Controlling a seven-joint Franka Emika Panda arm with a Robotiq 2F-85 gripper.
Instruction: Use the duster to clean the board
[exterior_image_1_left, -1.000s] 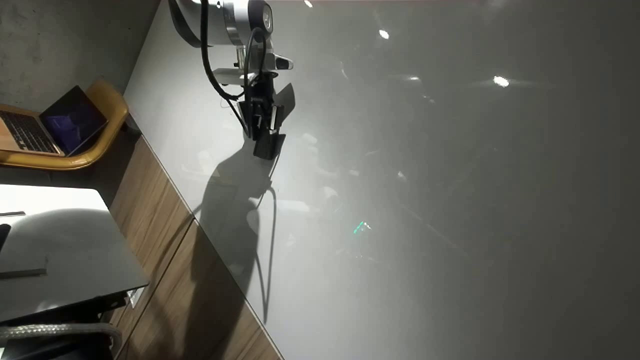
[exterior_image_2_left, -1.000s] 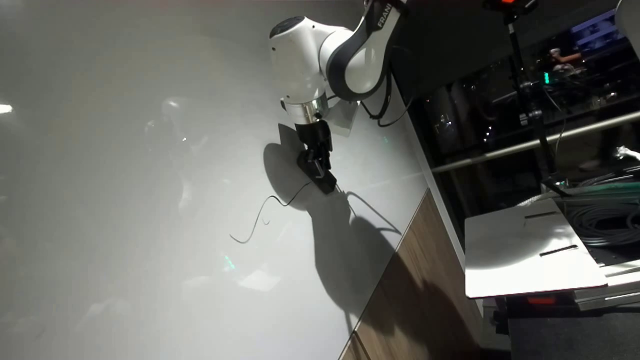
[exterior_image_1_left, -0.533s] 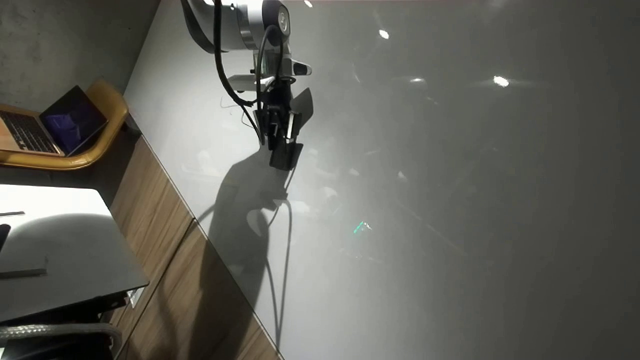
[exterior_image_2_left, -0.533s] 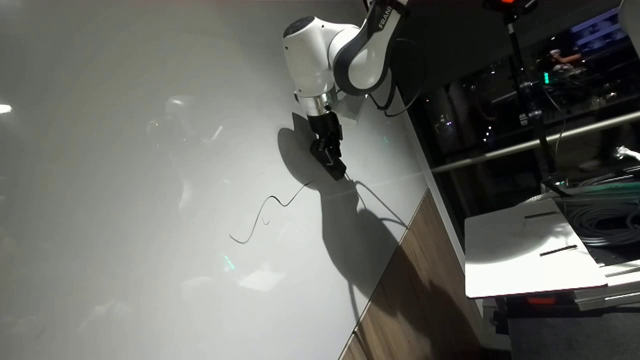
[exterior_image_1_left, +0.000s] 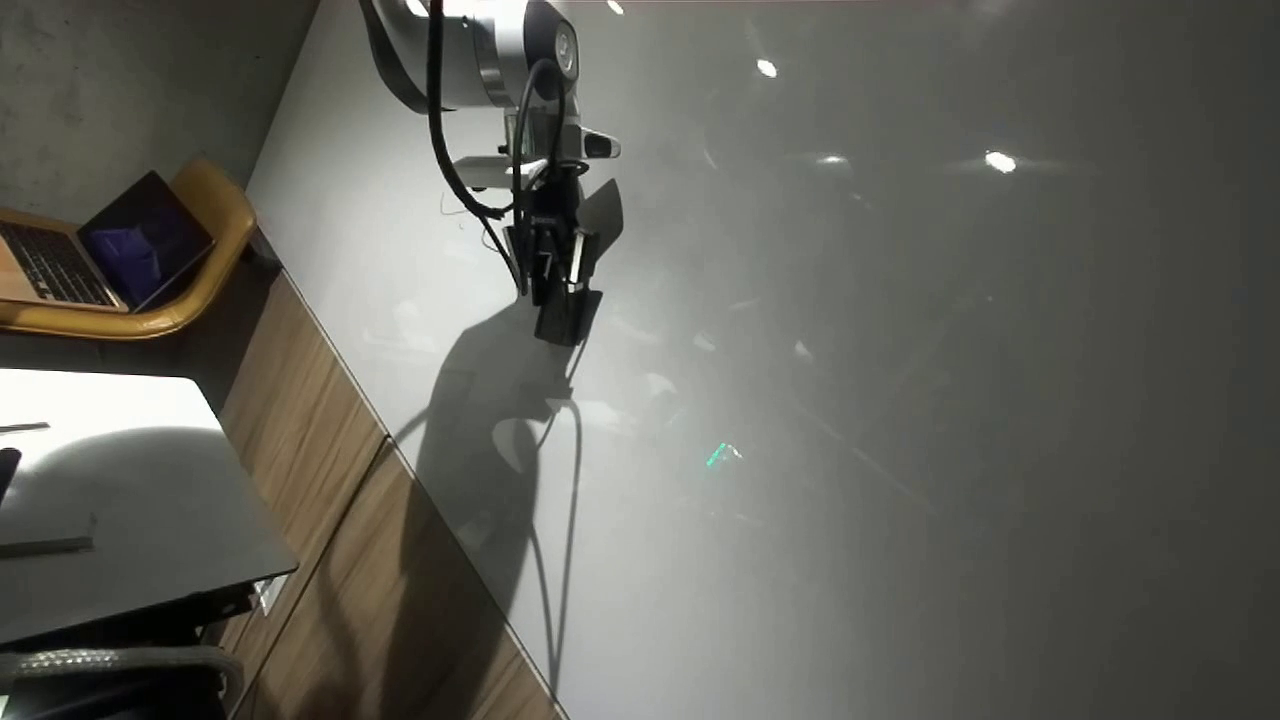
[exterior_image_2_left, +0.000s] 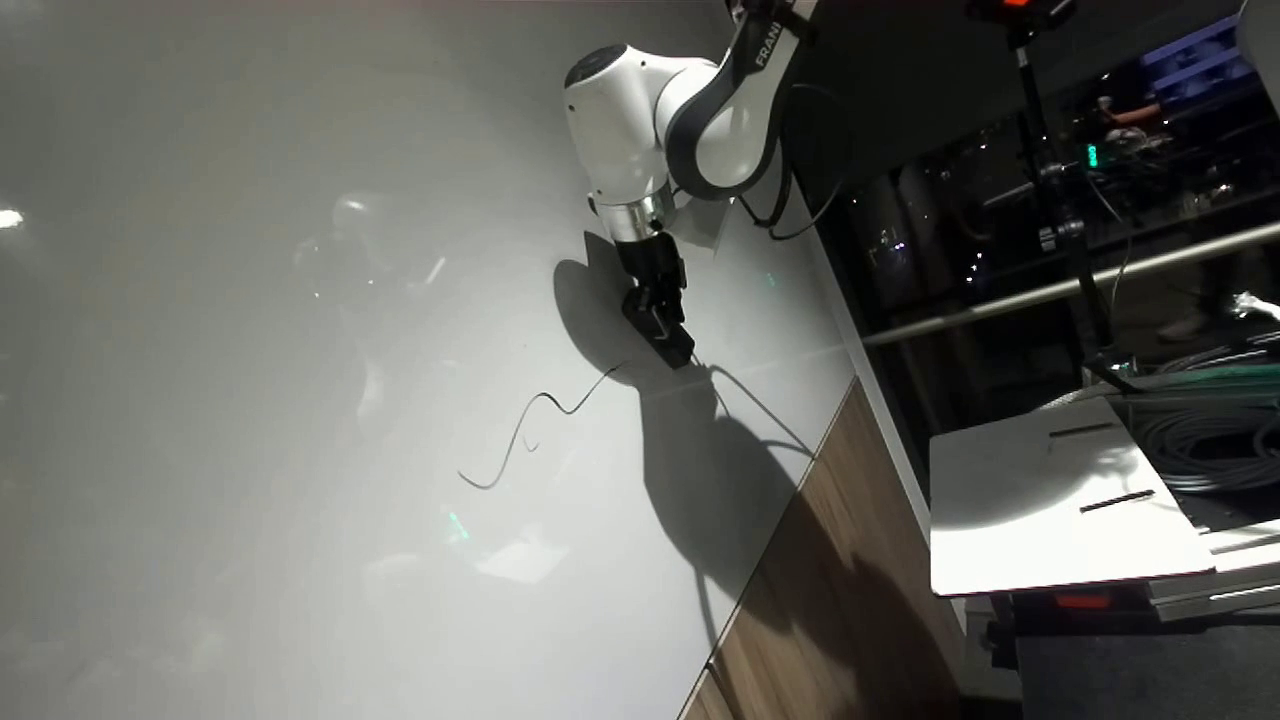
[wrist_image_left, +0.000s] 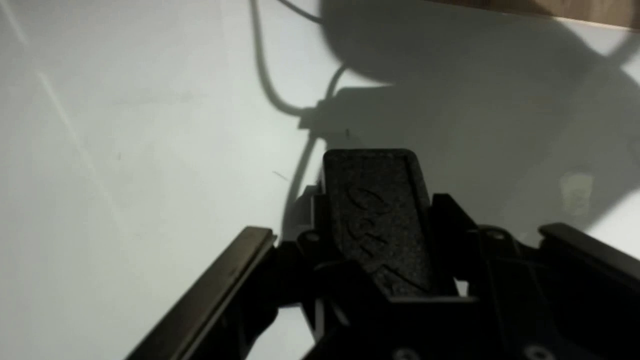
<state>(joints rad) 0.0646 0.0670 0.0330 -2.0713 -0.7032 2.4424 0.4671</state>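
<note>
Glossy board (exterior_image_2_left: 250, 330): 1 long dark squiggle (exterior_image_2_left: 545, 394).

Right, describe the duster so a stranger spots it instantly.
From the big glossy whiteboard, follow the white Franka arm to its black end effector. That holds the duster: a dark oblong block, set apart from the end effector by its grainy, line-marked face.

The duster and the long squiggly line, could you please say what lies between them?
In an exterior view, a shadowed stretch of board lies between the duster and that line.

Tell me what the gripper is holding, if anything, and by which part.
The duster, held by its two long sides, with one end jutting past the grip.
</note>
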